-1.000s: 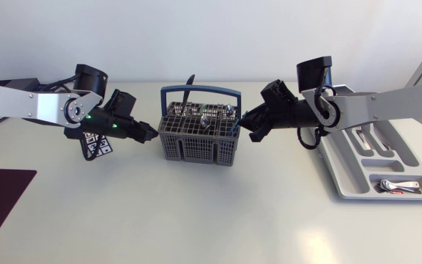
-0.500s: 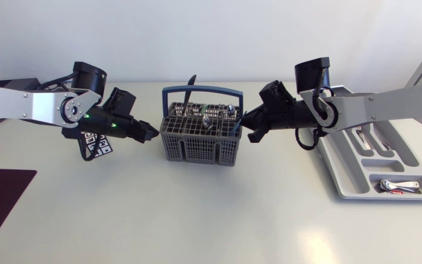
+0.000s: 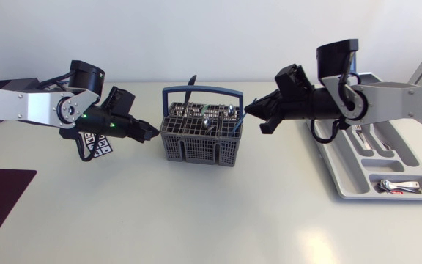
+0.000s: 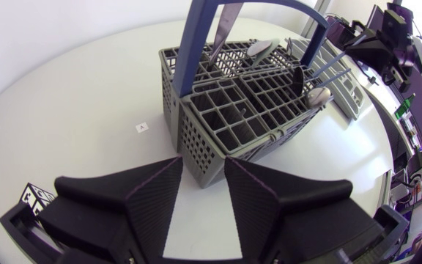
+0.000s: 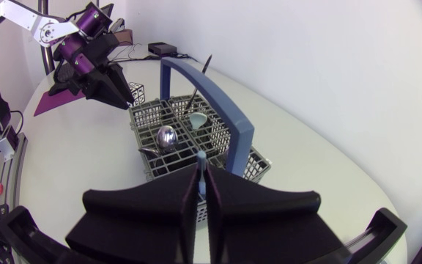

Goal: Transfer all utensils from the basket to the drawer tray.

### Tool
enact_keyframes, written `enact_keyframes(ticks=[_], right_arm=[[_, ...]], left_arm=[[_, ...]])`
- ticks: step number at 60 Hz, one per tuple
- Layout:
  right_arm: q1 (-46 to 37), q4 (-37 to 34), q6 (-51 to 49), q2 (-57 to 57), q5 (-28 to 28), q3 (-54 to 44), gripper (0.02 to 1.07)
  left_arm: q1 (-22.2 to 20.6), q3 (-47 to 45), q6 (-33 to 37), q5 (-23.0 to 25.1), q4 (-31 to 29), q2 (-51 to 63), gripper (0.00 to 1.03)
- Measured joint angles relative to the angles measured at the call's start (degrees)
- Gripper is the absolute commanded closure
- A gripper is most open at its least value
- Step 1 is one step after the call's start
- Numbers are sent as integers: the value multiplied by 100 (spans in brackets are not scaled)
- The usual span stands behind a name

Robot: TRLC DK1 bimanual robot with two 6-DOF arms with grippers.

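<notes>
The right gripper (image 5: 201, 174) was clamped on one blue utensil handle (image 5: 201, 158), with the single basket (image 5: 146, 116) just ahead. The left gripper (image 4: 202, 165) stood spread, the basket's corner just ahead of it.

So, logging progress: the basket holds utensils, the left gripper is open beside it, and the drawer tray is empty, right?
No: the drawer tray is not empty. The head view shows a few utensils in its nearest compartment. The basket and the open left gripper are as you say.
</notes>
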Motion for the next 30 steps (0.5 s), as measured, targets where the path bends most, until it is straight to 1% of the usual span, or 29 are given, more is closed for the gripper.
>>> enact_keyframes(ticks=[10, 17, 22, 30], right_arm=[[-243, -527, -9, -715, -201, -37, 100], [-527, -1014, -70, -1241, -457, -52, 100], [-745, -1462, -149, -1547, -568, -52, 100], [-1163, -2437, -424, -1917, -614, -37, 101]], left_arm=[[0, 0, 15, 13, 0, -2, 60], [-7, 0, 15, 13, 0, -2, 60], [-28, 0, 15, 13, 0, -2, 60], [-37, -4, 15, 13, 0, -11, 60]])
